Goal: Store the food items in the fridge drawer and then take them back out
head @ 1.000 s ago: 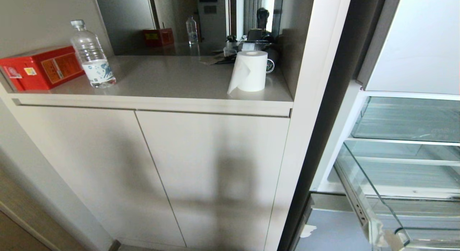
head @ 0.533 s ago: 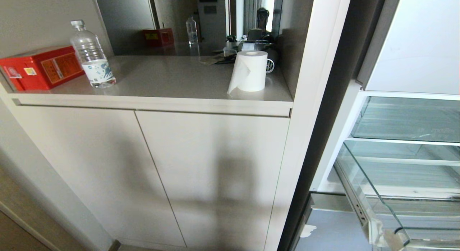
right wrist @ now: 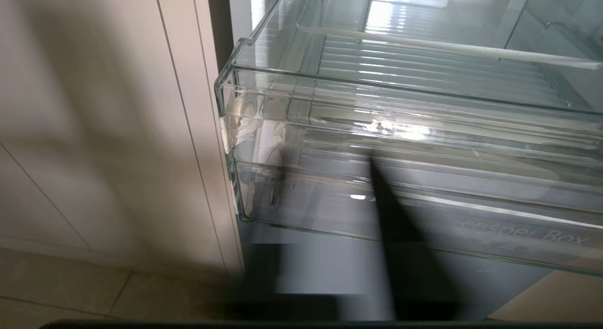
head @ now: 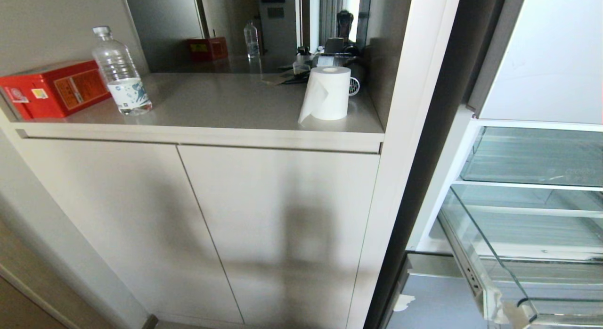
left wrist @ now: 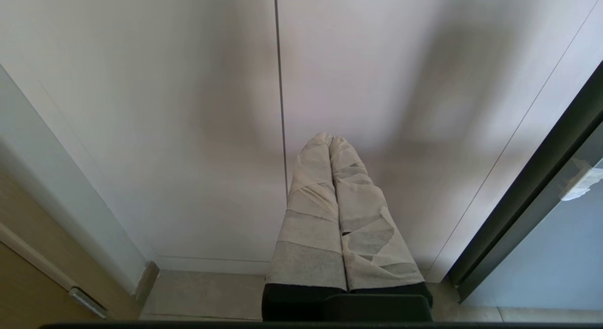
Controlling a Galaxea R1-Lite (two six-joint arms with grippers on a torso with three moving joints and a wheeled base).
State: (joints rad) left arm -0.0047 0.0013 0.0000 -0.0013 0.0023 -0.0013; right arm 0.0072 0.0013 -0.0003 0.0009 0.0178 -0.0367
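Left claw (left wrist: 330, 140): my taped fingers together, at beige cabinet doors (left wrist: 188, 107) | Right claw (right wrist: 377, 178): apart, empty, before front lip of wide clear ribbed plastic fridge drawer (right wrist: 400, 131), pulled out.

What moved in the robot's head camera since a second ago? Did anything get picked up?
Nothing visibly changed. The water bottle, red box and paper roll stand where they were on the counter, and the fridge drawer is still pulled out with no food in it. No gripper shows there.
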